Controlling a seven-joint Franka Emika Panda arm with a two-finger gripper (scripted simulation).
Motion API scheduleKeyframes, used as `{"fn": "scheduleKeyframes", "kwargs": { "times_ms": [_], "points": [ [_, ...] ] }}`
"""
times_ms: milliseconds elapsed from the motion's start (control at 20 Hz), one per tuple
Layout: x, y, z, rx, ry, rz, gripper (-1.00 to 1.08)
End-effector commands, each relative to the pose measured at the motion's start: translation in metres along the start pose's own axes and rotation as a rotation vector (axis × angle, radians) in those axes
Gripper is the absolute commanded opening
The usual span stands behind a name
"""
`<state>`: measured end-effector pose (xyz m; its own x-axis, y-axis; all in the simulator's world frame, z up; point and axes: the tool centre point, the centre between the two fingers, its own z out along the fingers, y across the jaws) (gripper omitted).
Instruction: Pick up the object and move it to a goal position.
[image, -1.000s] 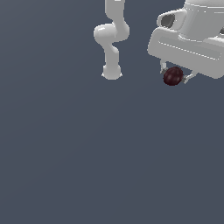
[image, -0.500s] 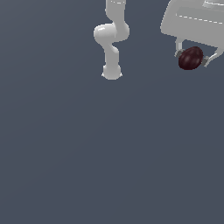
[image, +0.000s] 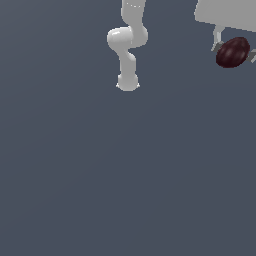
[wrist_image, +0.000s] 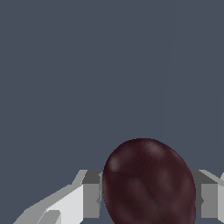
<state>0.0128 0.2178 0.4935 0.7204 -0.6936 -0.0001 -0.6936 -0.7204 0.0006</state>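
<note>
Since the object (image: 232, 52) must travel to its goal, the pincer (image: 234, 50) pinches it between both fingers (wrist_image: 89, 194), upper right of the exterior view.

The egg-shaped ball (image: 233, 52) is a very dark maroon, close to black-red, with a smooth skin. In the wrist view the egg-shaped ball (wrist_image: 149, 183) shows faint lighter reddish streaks and a soft pale sheen near its upper edge, shading to almost black lower down. The gripper (image: 235, 50) body is plain white, without markings, and its fingers (image: 218, 39) are light grey; in the wrist view the fingers (wrist_image: 89, 194) are white with darker grey faces on their shaded sides. The arm (image: 127, 45) is glossy white all over, with light grey shading in its joints. The surface (image: 125, 175) beneath everything is a flat, uniform slate blue-grey with no pattern.
</note>
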Motion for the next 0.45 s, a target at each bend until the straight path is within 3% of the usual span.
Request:
{"fn": "scheduleKeyframes", "kwargs": {
  "times_ms": [0, 400],
  "points": [
    [-0.0002, -0.0016, -0.0048, 0.001, 0.000, 0.000, -1.00],
    [-0.0004, -0.0036, -0.0097, 0.001, 0.000, 0.000, -1.00]
  ]
}}
